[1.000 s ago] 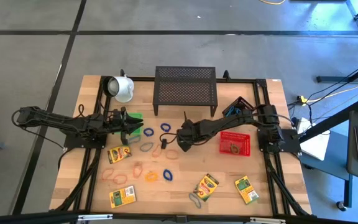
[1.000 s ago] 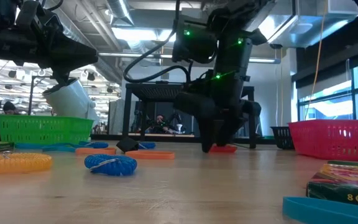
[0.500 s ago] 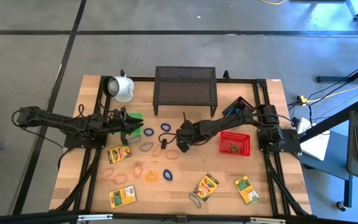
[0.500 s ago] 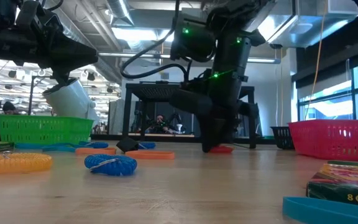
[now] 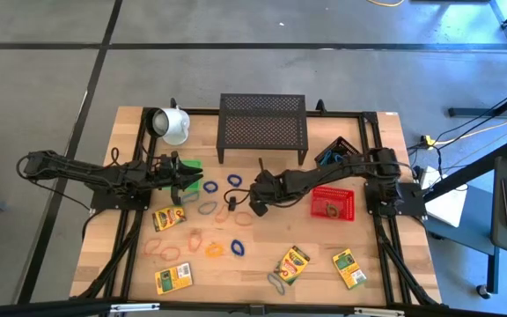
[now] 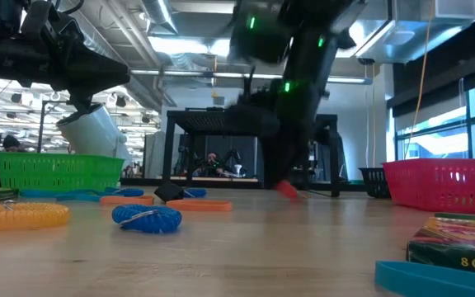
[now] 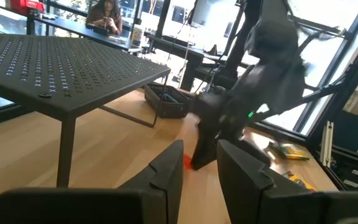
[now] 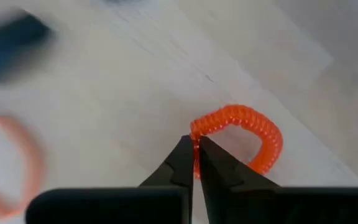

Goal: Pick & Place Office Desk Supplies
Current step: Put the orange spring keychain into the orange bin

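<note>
Wooden worktop (image 5: 262, 264), seen from above. Near its centre, the right gripper (image 8: 196, 163) has its fingers (image 8: 180, 163) clenched on an orange coiled rubber-band loop (image 8: 253, 134). At 9 o'clock, beside the green basket (image 5: 192, 165), the left gripper (image 5: 187, 176) hangs with its fingers (image 7: 169, 171) partly released and empty. Other loops and crayon boxes (image 5: 292, 261) lie toward 6 o'clock.

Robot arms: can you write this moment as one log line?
right gripper: shut on red coil band, above table centre | left gripper: waiting by green basket | red basket: target, probably
</note>
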### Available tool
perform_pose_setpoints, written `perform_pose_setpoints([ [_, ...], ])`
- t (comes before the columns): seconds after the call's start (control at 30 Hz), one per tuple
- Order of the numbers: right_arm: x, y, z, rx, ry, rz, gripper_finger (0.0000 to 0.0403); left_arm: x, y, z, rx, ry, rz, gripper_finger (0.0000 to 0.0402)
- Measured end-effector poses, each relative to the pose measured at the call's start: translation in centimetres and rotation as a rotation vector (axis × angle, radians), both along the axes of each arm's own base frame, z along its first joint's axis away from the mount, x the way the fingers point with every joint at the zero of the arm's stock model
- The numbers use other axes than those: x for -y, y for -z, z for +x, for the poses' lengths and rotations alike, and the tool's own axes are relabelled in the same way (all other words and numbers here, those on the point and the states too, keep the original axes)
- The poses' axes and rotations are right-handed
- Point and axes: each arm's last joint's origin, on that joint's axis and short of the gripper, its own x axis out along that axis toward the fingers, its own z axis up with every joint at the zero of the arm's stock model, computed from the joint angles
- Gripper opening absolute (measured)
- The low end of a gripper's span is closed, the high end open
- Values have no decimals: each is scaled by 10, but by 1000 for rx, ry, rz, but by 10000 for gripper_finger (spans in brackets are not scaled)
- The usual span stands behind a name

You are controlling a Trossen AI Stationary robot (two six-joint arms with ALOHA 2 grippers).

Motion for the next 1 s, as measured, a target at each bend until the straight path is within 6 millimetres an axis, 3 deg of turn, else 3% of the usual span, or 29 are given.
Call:
perform_pose_setpoints([
  [0.53, -63, -108, -25, 488, -68, -284, 17, 0, 0, 0, 0, 0, 0, 91],
  [0.8, -97, -131, -28, 664, -165, -402, 17, 0, 0, 0, 1, 0, -1, 91],
  [1.0, -109, -135, -30, 696, -213, -414, 18, 0, 0, 0, 0, 0, 0, 91],
])
